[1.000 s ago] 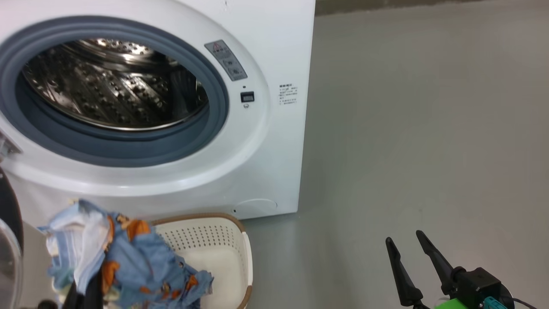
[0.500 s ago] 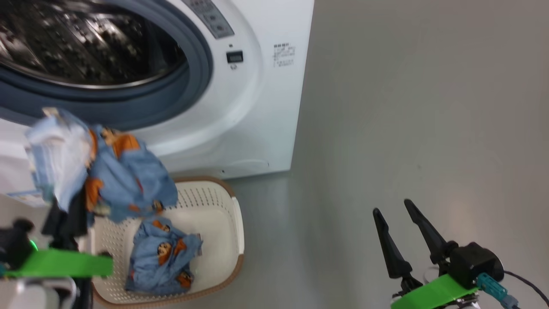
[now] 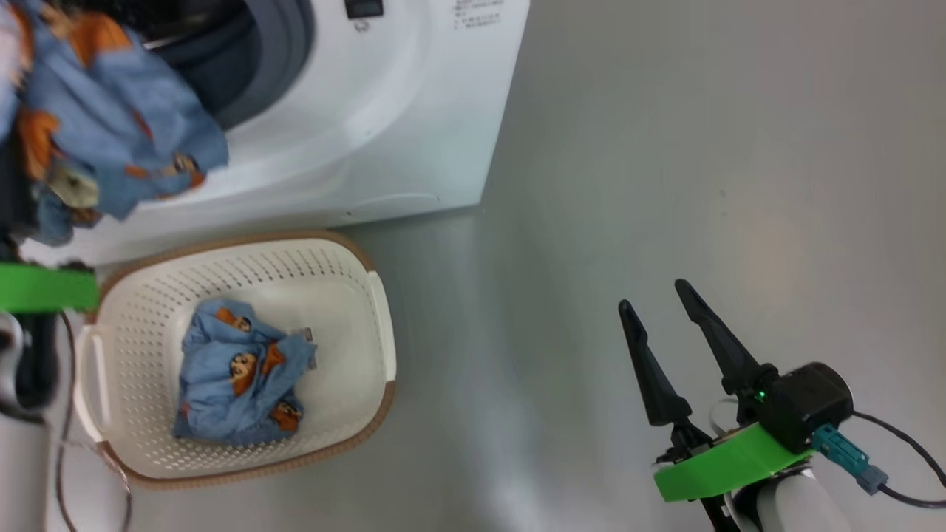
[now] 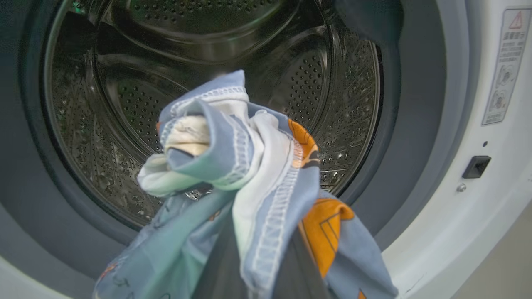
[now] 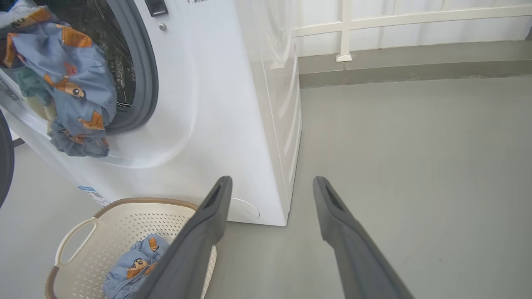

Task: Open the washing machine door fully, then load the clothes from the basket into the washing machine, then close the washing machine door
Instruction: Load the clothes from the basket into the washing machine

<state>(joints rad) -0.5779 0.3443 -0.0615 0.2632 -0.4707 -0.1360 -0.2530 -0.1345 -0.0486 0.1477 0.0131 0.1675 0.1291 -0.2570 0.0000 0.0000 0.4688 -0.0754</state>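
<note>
The left gripper [image 4: 258, 245] is pinched shut on a bear-print garment [image 4: 232, 166], which is bunched over its fingers [image 4: 301, 274] and drapes below them; the loose bundle may catch on the rim of the opening. Directly ahead lies the open steel drum [image 4: 124, 104] of the washing machine [image 5: 232, 104], ringed by the grey seal [image 4: 415, 124]. Below the hand, a second garment [image 3: 236, 369] lies in the basket [image 3: 378, 310]. The right gripper [image 3: 652, 295], jaws spread and empty, stands well aside, apparently to keep clear.

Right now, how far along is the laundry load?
Done: door open, drum exposed. In hand: left gripper shut on one bear-print garment at the drum mouth, not yet released. Left: second garment in the basket, then close the door. Right gripper open, idle over the floor.
</note>
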